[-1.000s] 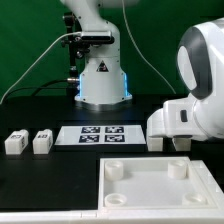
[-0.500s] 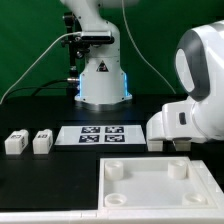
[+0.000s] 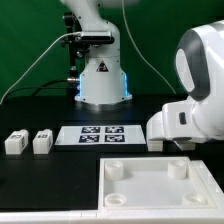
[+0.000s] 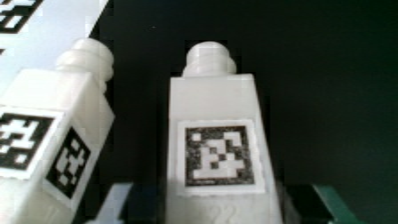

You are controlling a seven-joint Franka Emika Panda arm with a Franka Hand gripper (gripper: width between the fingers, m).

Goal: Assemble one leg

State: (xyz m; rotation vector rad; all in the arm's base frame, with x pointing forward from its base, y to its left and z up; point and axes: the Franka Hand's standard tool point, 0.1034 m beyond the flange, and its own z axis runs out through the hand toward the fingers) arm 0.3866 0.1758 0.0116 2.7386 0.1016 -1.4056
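wrist view: the leg (image 4: 217,125), a white square-section block, sits directly between the fingers of the gripper (image 4: 222,197). its rounded peg (image 4: 210,50) points away from the hand, and its black-and-white tag (image 4: 217,155) faces the camera. the two dark fingers (image 4: 125,200) are closed on the leg, one on each side, so the hand grips it. whether the leg touches the palm cannot be told.

a second leg (image 4: 63,110), also tagged, lies just beside the first, outside one finger and apart from it, with dark table between them. past it, further from the hand, the edge of a white tagged surface (image 4: 36,15) shows; it is too cropped to name.

the exterior view has the gripper (image 3: 168,143) low over the black table (image 3: 30,185), its bulky white body hiding part of the leg. the tabletop panel (image 3: 150,192) with round corner sockets lies just in front of the hand. the marker board (image 3: 100,134) lies beside the hand, toward the exterior view's left. well beyond it on that side stand the outer block (image 3: 15,142) and the inner block (image 3: 41,142), close together.
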